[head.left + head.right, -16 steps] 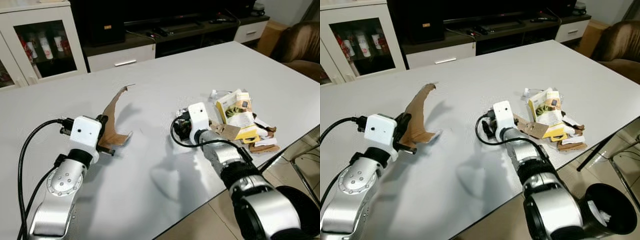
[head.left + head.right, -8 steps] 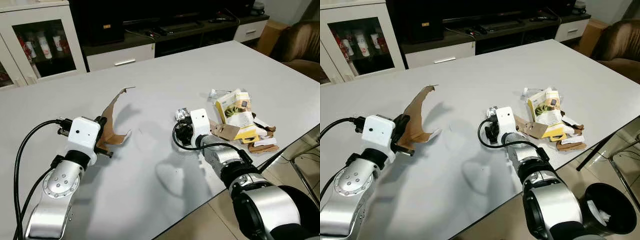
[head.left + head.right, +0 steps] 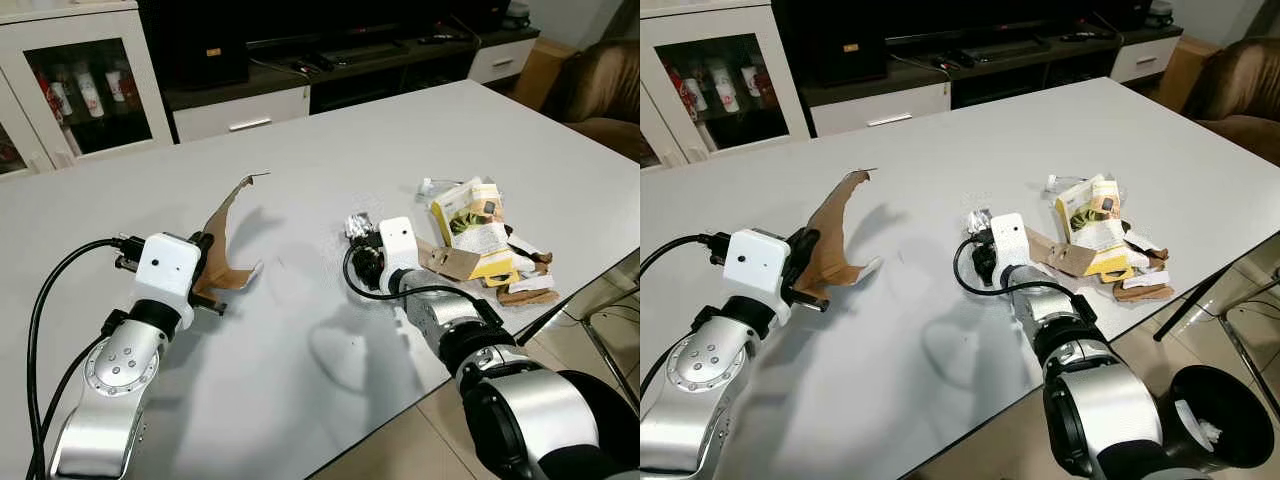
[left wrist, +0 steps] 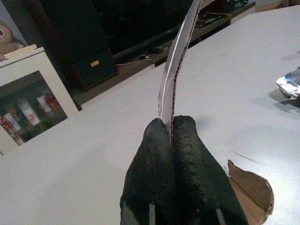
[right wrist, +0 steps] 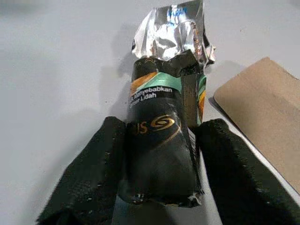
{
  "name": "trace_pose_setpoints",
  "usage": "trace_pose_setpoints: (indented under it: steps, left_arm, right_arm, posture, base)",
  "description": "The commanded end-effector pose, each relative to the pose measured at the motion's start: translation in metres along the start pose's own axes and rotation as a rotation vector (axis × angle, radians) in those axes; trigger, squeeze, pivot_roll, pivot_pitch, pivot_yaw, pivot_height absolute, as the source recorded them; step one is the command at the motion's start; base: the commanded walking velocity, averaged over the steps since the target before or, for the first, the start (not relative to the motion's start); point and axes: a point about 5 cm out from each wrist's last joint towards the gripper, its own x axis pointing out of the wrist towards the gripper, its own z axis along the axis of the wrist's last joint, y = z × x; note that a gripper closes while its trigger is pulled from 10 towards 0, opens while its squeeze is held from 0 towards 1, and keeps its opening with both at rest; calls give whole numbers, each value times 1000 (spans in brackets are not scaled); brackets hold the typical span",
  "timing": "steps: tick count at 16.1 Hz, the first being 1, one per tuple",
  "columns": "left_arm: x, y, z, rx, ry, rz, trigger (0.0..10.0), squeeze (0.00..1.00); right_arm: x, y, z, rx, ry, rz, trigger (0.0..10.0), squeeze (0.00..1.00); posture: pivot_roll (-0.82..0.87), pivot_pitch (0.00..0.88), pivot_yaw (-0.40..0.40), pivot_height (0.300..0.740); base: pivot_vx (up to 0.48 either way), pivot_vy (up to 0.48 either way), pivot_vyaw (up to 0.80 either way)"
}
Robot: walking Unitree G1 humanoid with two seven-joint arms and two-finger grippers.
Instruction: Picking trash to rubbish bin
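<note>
Since a second ago: right gripper lower over the white bench, now at the dark foil snack wrapper with the torn silver top; left arm unchanged. Right fingers spread either side of the wrapper, pressing its flanks, wrapper lying on the bench just beside the heap of yellow cartons and brown card scraps. Left gripper clamped shut on a curved strip of torn brown cardboard, held upright above the bench, well apart from the heap. Black rubbish bin on the floor by the bench's near right corner.
</note>
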Motion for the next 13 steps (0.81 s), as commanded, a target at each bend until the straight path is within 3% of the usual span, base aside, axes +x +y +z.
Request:
trace_pose_setpoints:
  steps: [1,9,11,13]
  left_arm:
    - [0,-2,-1,1,17,-15,10000,0]
    - [3,-7,-3,1,18,-38,10000,0]
    - [3,-9,-4,-4,18,-39,10000,0]
    - [4,-7,-6,-47,20,1,10000,0]
  right_arm:
    - [1,0,7,3,-19,2,0,0]
    - [1,0,14,6,-52,12,0,0]
    - [0,0,21,26,-102,22,0,0]
    - [-4,2,43,-8,-264,32,0,0]
  posture:
    - [103,0,-43,740]
    - [83,0,-30,740]
    - [74,0,-29,740]
    - [63,0,-31,740]
  base:
    - [0,0,0]
    - [0,0,0]
    - [0,0,0]
    - [0,0,0]
